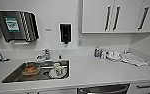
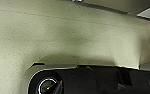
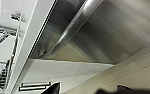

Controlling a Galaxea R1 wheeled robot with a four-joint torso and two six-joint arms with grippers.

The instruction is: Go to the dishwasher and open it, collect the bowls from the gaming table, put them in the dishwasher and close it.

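Dishwasher [image 1: 104, 89]: steel front at bottom edge, right of centre in head view, under the white counter [image 1: 96, 70].
Dishwasher vs right gripper: right wrist view has the steel door [image 3: 121, 32] and its bar handle [image 3: 73, 25] close by; gap unclear.
Grippers: can't tell if clenched or released.
Head view extras: sink [image 1: 16, 75] lower left holding dishes, wall cabinets [image 1: 111, 16] upper right.
Left wrist view: speckled pale floor [image 2: 66, 37].
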